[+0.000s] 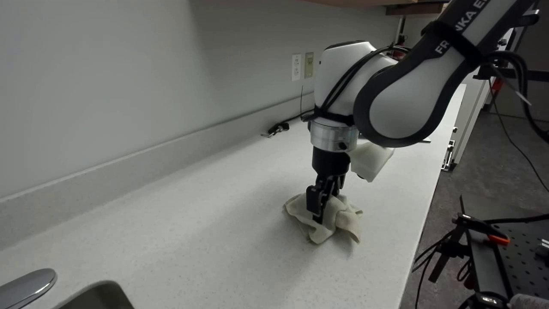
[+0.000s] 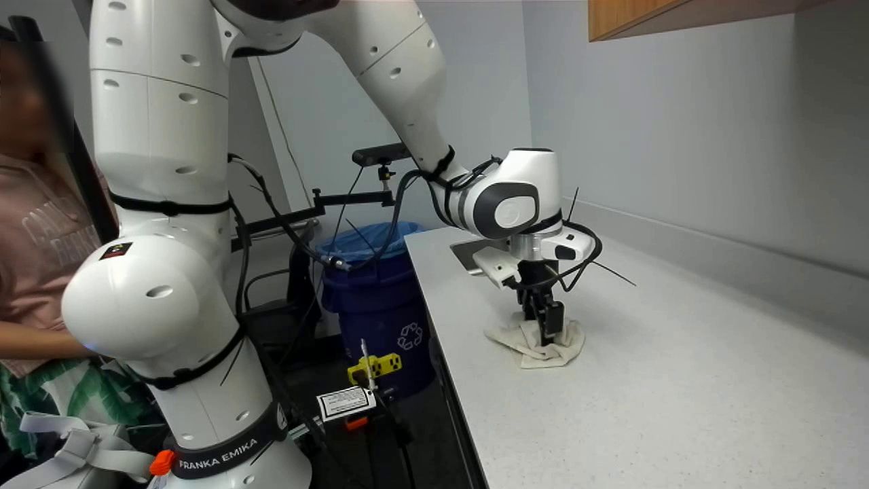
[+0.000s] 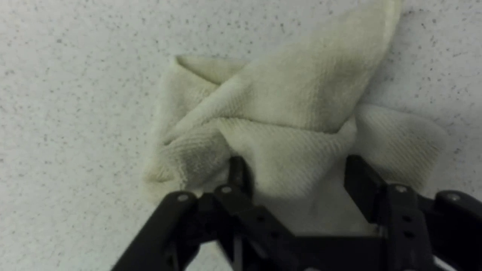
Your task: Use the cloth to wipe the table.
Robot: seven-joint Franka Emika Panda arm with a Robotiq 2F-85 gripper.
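Note:
A crumpled off-white cloth lies on the white speckled table. The cloth also shows in an exterior view and fills the middle of the wrist view. My gripper points straight down into the cloth, with its fingertips low near the table surface. In the wrist view my gripper has its fingers wide apart, with a raised fold of cloth between them. The left finger lies against the fold; a gap shows beside the right one. The very tips are partly hidden by cloth.
A wall with outlets runs along the table's back. A black cable end lies near it. A faucet and sink are at the near end. A dark flat object lies behind the gripper. A blue bin stands beyond the edge.

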